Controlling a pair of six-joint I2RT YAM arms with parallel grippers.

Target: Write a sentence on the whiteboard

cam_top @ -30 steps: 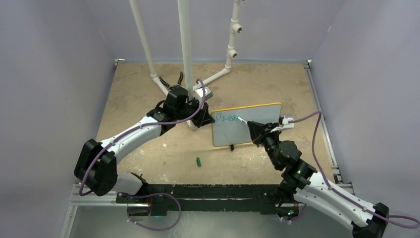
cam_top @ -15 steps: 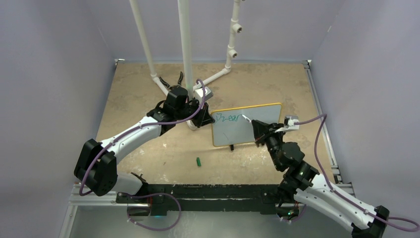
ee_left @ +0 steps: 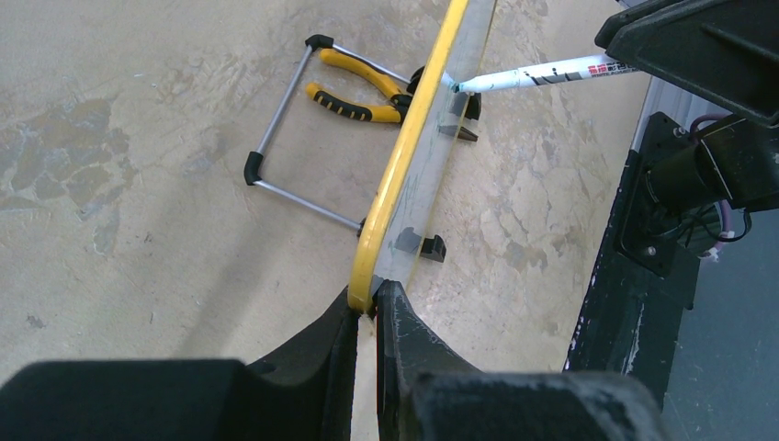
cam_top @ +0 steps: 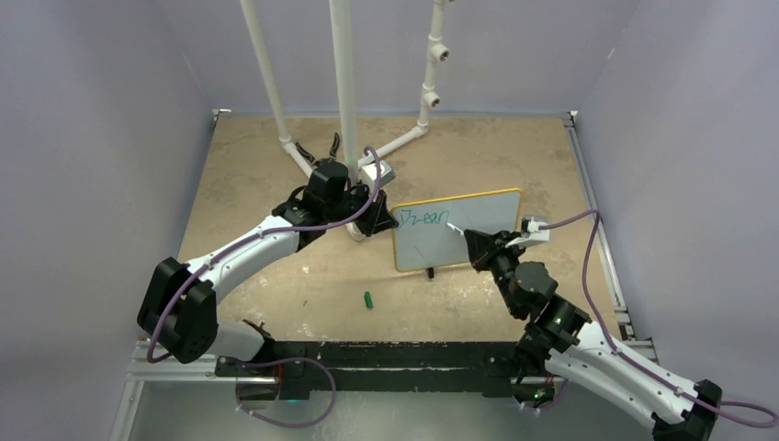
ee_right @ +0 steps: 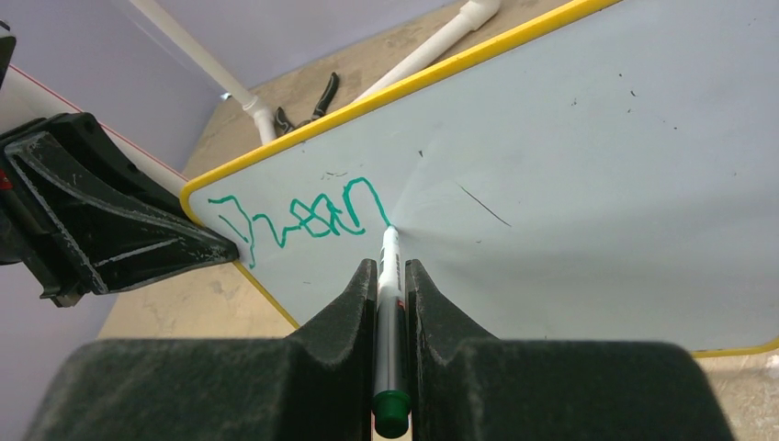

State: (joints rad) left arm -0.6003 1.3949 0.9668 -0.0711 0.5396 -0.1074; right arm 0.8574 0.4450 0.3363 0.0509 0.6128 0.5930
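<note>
The whiteboard (cam_top: 487,213) stands tilted on the table, white with a yellow rim. My left gripper (cam_top: 384,220) is shut on its left edge; in the left wrist view the fingertips (ee_left: 393,303) pinch the yellow rim (ee_left: 404,165). My right gripper (cam_top: 478,243) is shut on a green-ended marker (ee_right: 390,248). The marker's tip touches the whiteboard (ee_right: 588,165) just right of the sentence (ee_right: 294,216), green lettering reading roughly "Drean". The sentence (cam_top: 427,219) sits in the board's upper left corner.
A green marker cap (cam_top: 368,299) lies on the table in front of the board. Yellow-handled pliers (ee_left: 363,87) and the board's wire stand (ee_left: 285,119) lie behind it. White pipes (cam_top: 344,83) rise at the back, with black pliers (cam_top: 328,147) at their foot.
The marker tip moved right along the lettering, then down a little. The green writing has gained another stroke. The left arm has not moved.
</note>
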